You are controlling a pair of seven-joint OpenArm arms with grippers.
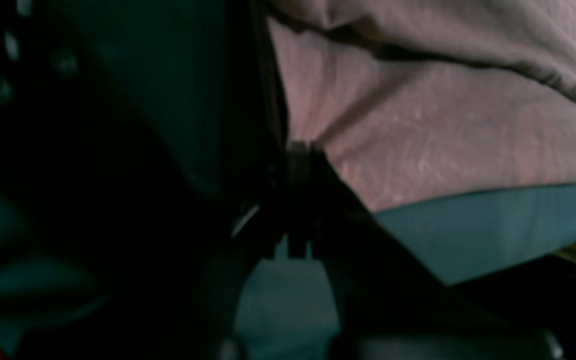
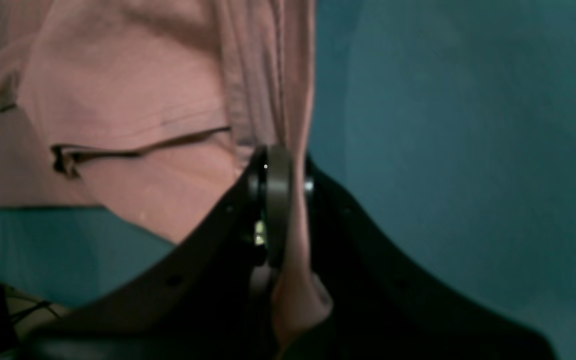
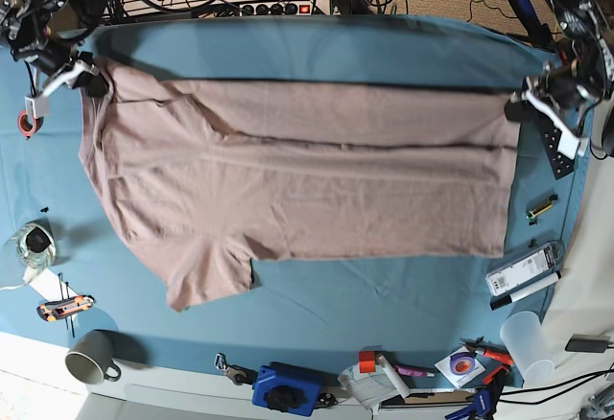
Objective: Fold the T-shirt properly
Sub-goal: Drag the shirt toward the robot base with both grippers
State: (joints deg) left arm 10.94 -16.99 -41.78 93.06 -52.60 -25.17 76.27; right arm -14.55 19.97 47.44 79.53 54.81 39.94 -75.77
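The dusty pink T-shirt [image 3: 307,180] lies spread wide across the teal table cloth [image 3: 384,291], with one short sleeve [image 3: 206,276] pointing toward the front left. In the base view, my right gripper [image 3: 91,80] holds the shirt's far left corner. The right wrist view shows it [image 2: 288,170] shut, with a bunch of pink fabric pinched between the jaws. My left gripper [image 3: 523,108] is at the shirt's far right corner. Seen from the left wrist, it [image 1: 299,150] is shut, and the fabric [image 1: 418,135] puckers into its tip.
Along the front edge stand a grey mug [image 3: 91,358], a blue device [image 3: 285,388] and a clear cup [image 3: 526,336]. A glass jar [image 3: 34,243] and a red tape roll [image 3: 26,123] sit at the left. Pens and a white box [image 3: 523,271] lie at the right. A power strip [image 3: 259,3] runs behind.
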